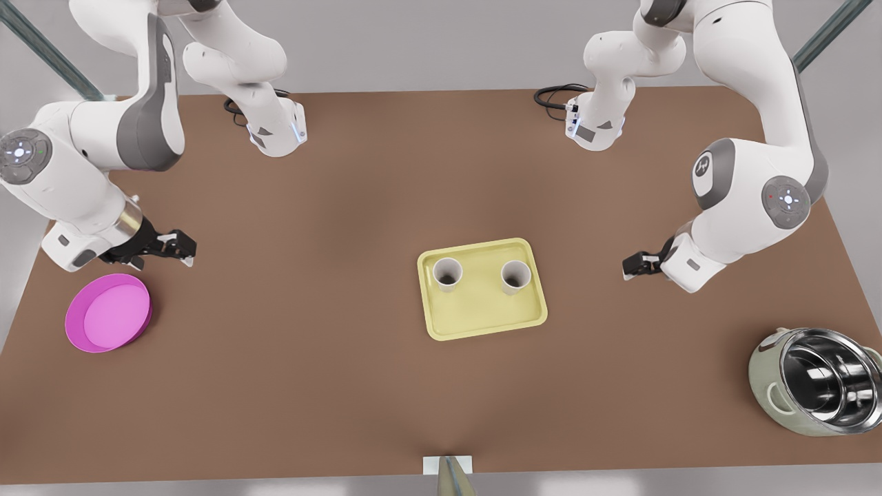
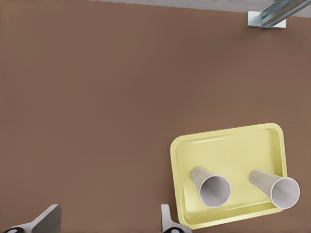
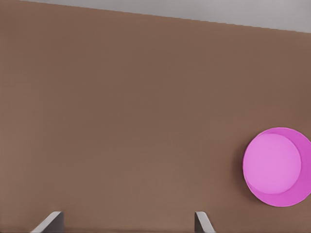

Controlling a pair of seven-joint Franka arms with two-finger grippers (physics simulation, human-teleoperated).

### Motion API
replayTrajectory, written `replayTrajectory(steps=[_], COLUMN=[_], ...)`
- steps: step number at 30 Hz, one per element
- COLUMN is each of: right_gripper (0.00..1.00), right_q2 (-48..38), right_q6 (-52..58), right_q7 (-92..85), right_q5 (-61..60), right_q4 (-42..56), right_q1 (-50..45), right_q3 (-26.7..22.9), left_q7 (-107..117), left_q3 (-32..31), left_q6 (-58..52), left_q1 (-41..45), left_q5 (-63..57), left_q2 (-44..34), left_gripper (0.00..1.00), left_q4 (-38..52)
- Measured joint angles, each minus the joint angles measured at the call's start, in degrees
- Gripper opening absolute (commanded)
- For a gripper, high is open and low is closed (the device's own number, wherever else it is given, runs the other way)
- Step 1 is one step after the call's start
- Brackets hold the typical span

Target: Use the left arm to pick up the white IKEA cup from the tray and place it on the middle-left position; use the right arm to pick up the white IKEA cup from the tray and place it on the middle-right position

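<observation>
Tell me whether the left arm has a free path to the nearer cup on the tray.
Probably yes. The left gripper, open, is beside the tray; only bare table lies between, and the nearer cup stands apart from the other cup.

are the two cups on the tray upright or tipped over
Upright: both cups stand on the tray with open mouths facing up.

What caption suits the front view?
Two white cups stand on a pale yellow rectangular tray between two waiting arms.

Tray (image 1: 482, 320) at centre holds two cups (image 1: 447, 273) (image 1: 515, 276) side by side; dish (image 1: 108, 313) lower left, pot (image 1: 820, 381) lower right.
</observation>
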State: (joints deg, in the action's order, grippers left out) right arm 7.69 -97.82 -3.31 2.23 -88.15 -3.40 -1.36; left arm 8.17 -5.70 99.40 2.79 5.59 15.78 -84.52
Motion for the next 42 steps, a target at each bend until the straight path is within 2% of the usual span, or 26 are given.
replayTrajectory(steps=[8, 13, 18, 26, 42], right_gripper=[1.00, 1.00, 1.00, 1.00, 1.00], right_q2=[4.2, 15.9, 23.8, 31.9, 39.0], right_q6=[-2.1, -6.8, -13.4, -20.0, -26.6], right_q7=[-1.3, 3.0, 9.8, 18.8, 28.0], right_q5=[0.2, 0.3, 0.1, 0.0, 0.3], right_q4=[1.1, 2.7, 2.9, 10.7, 10.8], right_q1=[-2.4, -23.9, -33.7, -35.3, -37.1], right_q3=[-0.1, 0.0, 0.5, 5.5, 5.9], left_q7=[-0.4, -1.5, -2.4, -4.1, -6.5], left_q3=[1.5, 2.3, 6.7, 7.4, 7.5], left_q6=[1.0, 1.0, 0.9, 1.0, 1.0], left_q1=[-0.5, -0.1, -1.9, -3.8, -3.7], left_q5=[0.1, -0.1, -0.2, -1.3, -1.3], left_q2=[-0.3, -0.7, -0.4, 1.5, 1.5], left_gripper=[1.00, 1.00, 1.00, 1.00, 1.00], left_q4=[0.2, 0.7, 1.3, 2.5, 2.7])
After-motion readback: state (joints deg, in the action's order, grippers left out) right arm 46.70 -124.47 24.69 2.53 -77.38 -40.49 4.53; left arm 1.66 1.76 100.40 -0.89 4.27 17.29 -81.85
